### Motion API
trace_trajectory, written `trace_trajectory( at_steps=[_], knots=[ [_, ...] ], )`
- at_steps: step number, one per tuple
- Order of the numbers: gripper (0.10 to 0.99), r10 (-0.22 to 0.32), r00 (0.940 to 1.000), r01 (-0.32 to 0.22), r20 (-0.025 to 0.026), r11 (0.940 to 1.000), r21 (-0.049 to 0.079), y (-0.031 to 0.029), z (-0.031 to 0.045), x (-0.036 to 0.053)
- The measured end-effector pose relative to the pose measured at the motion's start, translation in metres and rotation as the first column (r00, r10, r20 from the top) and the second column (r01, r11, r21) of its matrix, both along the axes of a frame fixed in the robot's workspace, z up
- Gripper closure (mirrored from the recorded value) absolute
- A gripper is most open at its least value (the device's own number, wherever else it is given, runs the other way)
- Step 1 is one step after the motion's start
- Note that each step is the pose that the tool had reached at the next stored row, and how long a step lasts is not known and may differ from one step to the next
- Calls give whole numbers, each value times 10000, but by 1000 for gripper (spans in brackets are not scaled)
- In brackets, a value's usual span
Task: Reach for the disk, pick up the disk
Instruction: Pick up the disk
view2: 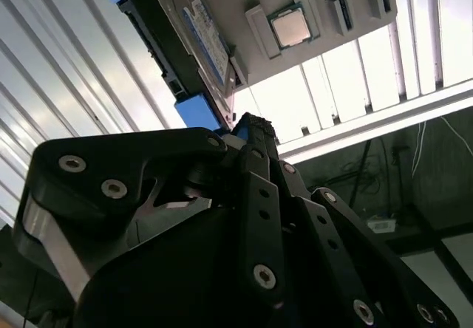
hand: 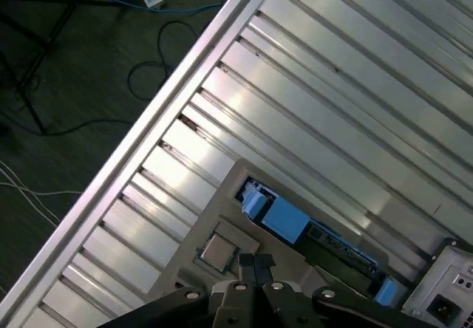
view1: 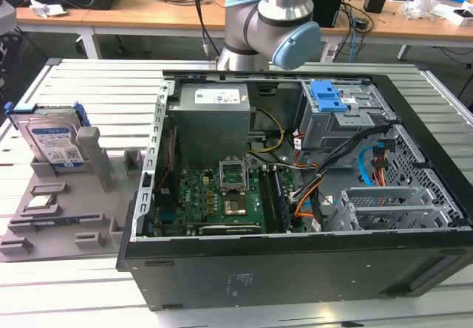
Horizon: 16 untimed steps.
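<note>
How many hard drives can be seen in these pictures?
1. The disk stands tilted on the grey holder at the exterior view's left, outside the computer case. More drives may be hidden inside the drive cage.

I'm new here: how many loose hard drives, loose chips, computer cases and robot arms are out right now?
Loose hard drives: 1, the disk leaning on the grey tray
Loose chips: 1, the chip on that tray
Computer cases: 1, the open case
Robot arms: 1, the arm
Total: 4
</note>
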<state>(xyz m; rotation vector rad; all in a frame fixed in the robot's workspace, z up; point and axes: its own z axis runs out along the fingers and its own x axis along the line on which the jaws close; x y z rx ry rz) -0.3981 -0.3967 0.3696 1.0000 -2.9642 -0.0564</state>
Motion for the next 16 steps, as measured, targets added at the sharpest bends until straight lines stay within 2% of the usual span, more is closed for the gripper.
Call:
trace_trajectory(
  at_steps=[5, 16],
  knots=[
    [980, 732, 9973, -732, 1, 9973, 0, 0, 0, 0],
    [980, 1657, 9862, -1657, 0, 9862, 0, 0, 0, 0]
  ],
)
